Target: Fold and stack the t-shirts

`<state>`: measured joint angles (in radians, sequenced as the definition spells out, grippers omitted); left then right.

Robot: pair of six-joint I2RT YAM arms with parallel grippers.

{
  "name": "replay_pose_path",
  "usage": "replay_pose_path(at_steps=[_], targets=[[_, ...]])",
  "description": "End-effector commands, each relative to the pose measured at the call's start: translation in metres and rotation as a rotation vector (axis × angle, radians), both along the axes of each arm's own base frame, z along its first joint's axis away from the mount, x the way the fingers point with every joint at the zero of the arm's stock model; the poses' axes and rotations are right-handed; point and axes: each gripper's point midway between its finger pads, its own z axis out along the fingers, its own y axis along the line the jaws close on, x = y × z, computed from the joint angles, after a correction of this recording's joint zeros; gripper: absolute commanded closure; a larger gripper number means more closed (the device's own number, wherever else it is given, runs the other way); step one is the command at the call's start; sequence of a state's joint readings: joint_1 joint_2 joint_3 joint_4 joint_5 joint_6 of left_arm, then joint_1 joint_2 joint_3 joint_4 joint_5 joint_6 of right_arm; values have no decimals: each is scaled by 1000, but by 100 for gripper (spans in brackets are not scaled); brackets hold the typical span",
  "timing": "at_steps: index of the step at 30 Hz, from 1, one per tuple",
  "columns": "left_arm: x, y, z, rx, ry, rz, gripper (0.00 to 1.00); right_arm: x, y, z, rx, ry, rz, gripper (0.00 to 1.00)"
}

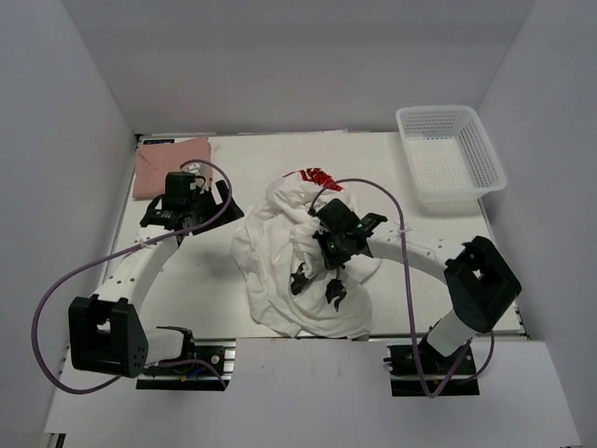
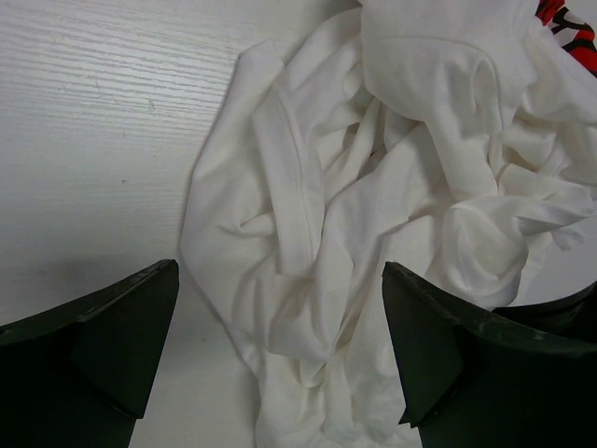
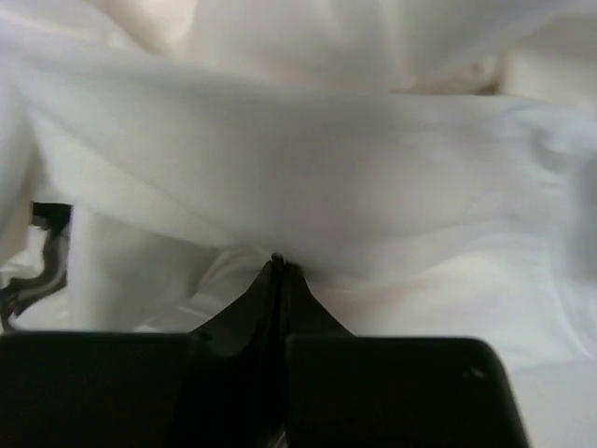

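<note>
A crumpled pile of white t-shirts (image 1: 280, 280) lies mid-table, with a red print (image 1: 315, 177) at its back and black marks (image 1: 334, 294) near the front. A folded dusty-pink t-shirt (image 1: 168, 163) lies at the back left. My right gripper (image 1: 326, 245) is in the pile, its jaws shut on a fold of white t-shirt (image 3: 308, 187) at their tip (image 3: 278, 266). My left gripper (image 1: 213, 207) is open and empty just left of the pile. In the left wrist view it (image 2: 280, 355) stands over the pile's white edge (image 2: 308, 215), with the red print (image 2: 569, 28) at the top right.
A white plastic mesh basket (image 1: 437, 110) stands at the back right. Bare white tabletop (image 1: 187, 280) lies left of the pile. Grey walls close in the table on the left, back and right. Purple cables loop from both arms.
</note>
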<state>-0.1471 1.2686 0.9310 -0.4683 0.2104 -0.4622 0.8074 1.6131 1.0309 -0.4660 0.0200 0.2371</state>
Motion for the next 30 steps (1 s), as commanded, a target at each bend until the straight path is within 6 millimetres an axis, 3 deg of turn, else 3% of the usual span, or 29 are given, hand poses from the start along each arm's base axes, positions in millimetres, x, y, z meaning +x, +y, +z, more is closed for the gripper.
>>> replay_pose_path(at_steps=[1, 3, 4, 6, 8, 10, 11, 12, 13, 15, 16, 17, 18, 19, 20, 22, 23, 25, 26, 27, 28, 29, 30], targets=[[-4, 0, 17, -8, -51, 6, 0, 39, 13, 83, 141, -256, -83, 100], [-5, 0, 21, -3, -65, 0, 0, 55, 21, 124, 231, -368, -105, 100], [-5, 1, 21, -3, -66, 0, 0, 61, 17, 161, 293, -459, -135, 100], [-4, -1, 23, -11, -74, -8, 0, 77, 11, 201, 343, -583, -204, 100], [-4, -1, 23, -12, -74, -8, 0, 100, -13, 260, 377, -768, -334, 100], [-6, -1, 19, -10, -65, -8, 0, 118, -32, 301, 409, -901, -437, 100], [-6, -1, 19, -10, -65, -8, 0, 128, -56, 328, 352, -1008, -527, 100], [-6, -1, 19, -10, -65, -8, 0, 136, -65, 339, 338, -1053, -563, 100], [-6, -1, 19, -10, -65, -8, 0, 142, -75, 373, 390, -1144, -637, 100], [-7, -1, 18, -9, -56, -8, 0, 160, -103, 395, 253, -1252, -702, 100], [-7, -1, 18, -9, -55, -8, 0, 163, -114, 427, 277, -1320, -756, 100], [-9, 0, 16, -1, -48, -14, 0, 177, -138, 446, 191, -1395, -825, 100], [-9, 0, 16, -1, -48, -14, 0, 175, -149, 481, 238, -1463, -872, 100], [-8, 2, 15, 9, -49, -3, 0, 177, -155, 495, 241, -1493, -884, 100], [-9, 4, 14, 17, -41, 4, 0, 171, -184, 545, 268, -1587, -967, 100], [-9, 6, 13, 24, -42, 12, 0, 198, -184, 549, 212, -1613, -951, 100], [-9, 6, 13, 24, -42, 12, 0, 176, -204, 600, 260, -1715, -992, 100], [-9, 6, 13, 24, -42, 12, 0, 206, -204, 593, 181, -1734, -983, 100], [-8, 7, 13, 30, -43, 18, 0, 187, -224, 624, 173, -1831, -1039, 100], [-8, 7, 10, 32, -32, 18, 0, 205, -228, 614, 112, -1838, -1045, 100], [-7, 9, 9, 38, -33, 25, 0, 207, -233, 614, 43, -1861, -1042, 100], [-7, 8, 6, 40, -24, 25, 0, 201, -251, 622, 50, -1925, -1097, 100], [-7, 8, 6, 40, -24, 25, 0, 210, -251, 617, 32, -1928, -1088, 100]])
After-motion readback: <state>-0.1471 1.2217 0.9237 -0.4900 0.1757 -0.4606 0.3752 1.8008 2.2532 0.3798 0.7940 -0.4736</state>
